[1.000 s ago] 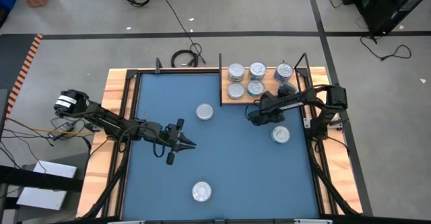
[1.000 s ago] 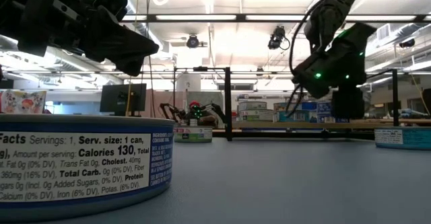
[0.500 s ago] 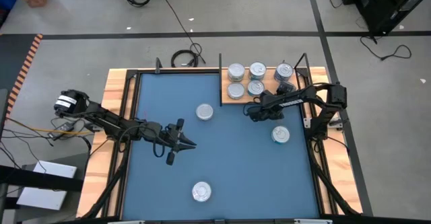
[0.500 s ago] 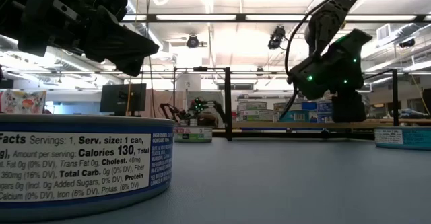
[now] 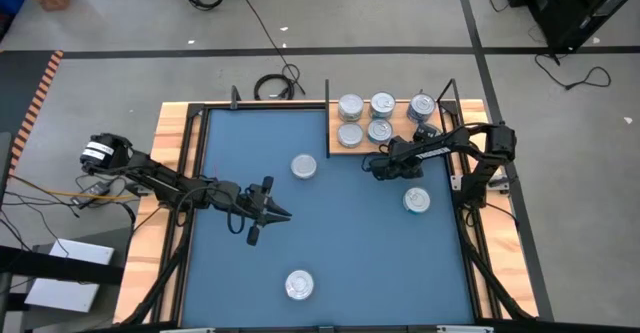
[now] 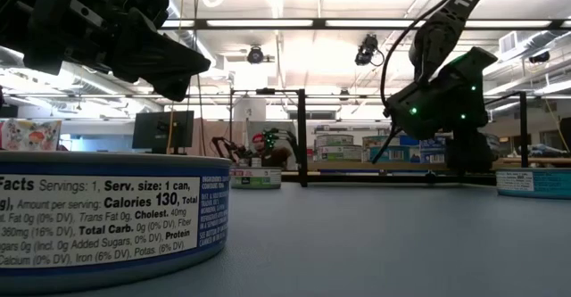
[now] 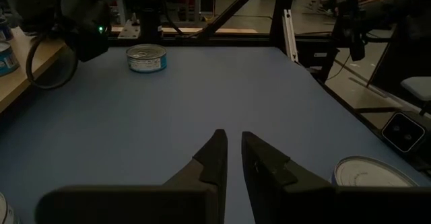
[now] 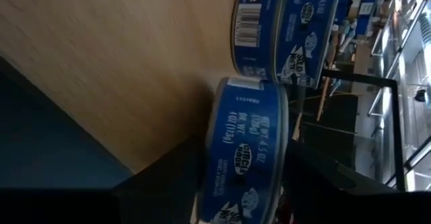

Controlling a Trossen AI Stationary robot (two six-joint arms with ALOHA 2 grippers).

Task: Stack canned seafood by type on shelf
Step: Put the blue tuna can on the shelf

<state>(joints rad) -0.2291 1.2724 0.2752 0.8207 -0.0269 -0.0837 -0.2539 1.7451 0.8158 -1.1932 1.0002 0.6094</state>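
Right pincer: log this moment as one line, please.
right pincer: at board's front edge, tin between fingers on board | left pincer: waiting mid-mat, empty | loose tins on mat: three
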